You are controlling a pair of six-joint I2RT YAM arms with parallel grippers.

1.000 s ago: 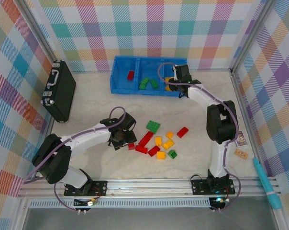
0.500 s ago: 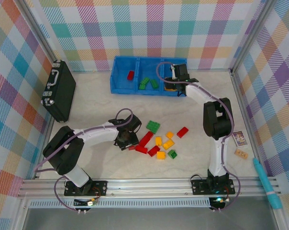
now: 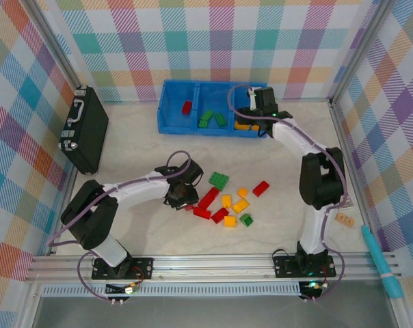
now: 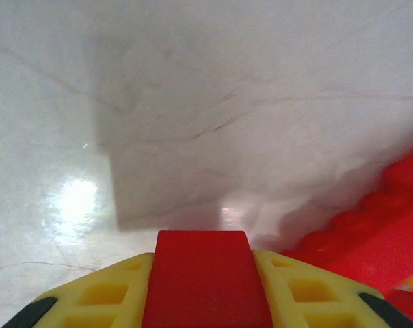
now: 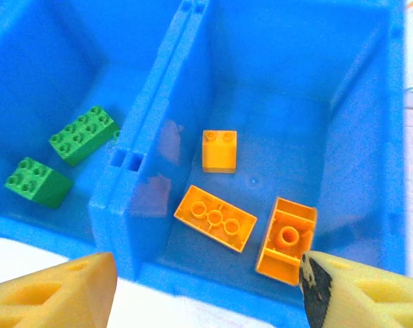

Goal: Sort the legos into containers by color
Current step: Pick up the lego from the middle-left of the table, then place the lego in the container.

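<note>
Lego bricks (image 3: 226, 201), small studded plastic pieces in red, green and yellow-orange, lie in a loose cluster on the pale table (image 3: 138, 157) between the two arms. Others sit in the bright blue divided plastic bin (image 3: 167, 109) at the far side. The left hand (image 3: 184, 197) is down at the cluster's left edge. Its wrist view shows the yellow fingers (image 4: 104, 294) closed narrowly on a small red brick (image 4: 205, 290), close to the table surface, with a larger red brick (image 4: 370, 239) just to the right. The right hand (image 3: 251, 117) hangs over the bin's right compartment, its foam pads (image 5: 56, 287) spread wide with nothing between them. Beneath it lie three orange bricks (image 5: 215, 217), two turned underside-up. Three green bricks (image 5: 83, 134) sit in the middle compartment, and a single red brick (image 3: 187, 107) lies in the left one. A black hard case with metal latches (image 3: 83, 130) lies at the table's left side, well apart from the bricks.
</note>
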